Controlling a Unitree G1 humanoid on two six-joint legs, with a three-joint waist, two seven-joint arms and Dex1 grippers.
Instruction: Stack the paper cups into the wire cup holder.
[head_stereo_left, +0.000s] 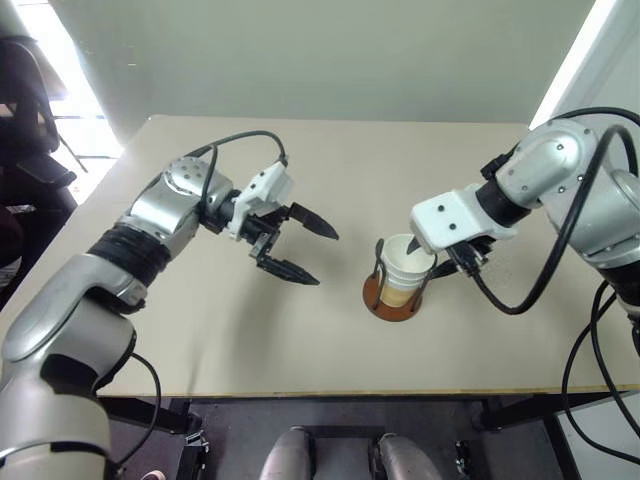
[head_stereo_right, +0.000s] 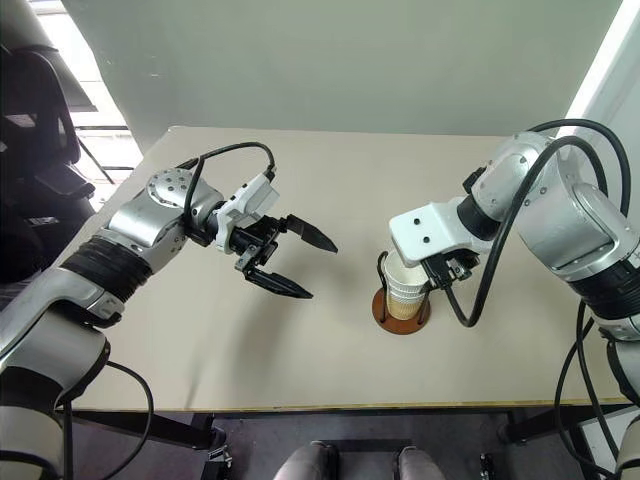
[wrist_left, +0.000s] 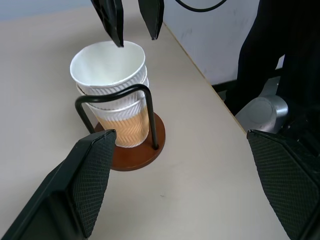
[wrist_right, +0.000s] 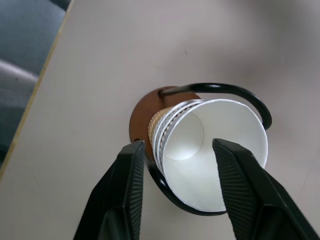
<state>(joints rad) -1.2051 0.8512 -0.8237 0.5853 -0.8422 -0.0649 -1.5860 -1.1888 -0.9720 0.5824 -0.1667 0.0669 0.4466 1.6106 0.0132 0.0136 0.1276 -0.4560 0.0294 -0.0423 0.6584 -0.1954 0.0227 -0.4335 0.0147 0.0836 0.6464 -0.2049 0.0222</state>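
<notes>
With the cups (wrist_left: 112, 95) nested in the holder (wrist_left: 131, 152), release is judged underway: right gripper (wrist_right: 176, 167) parted astride the rim, left gripper (head_stereo_left: 295, 245) agape nearby; withdrawal upward is called for.

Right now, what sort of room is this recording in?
Probably an office or lab workspace: a plain beige table against a bare wall, a dark office chair beside it, a bright window behind.

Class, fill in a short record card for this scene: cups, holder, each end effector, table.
cups: paper cups nested in one stack, upright in the holder
holder: wire cup holder on the table, near its front edge
left end effector: open, beside the holder, apart from it
right end effector: open, fingers straddling the top cup's rim
table: beige
</notes>
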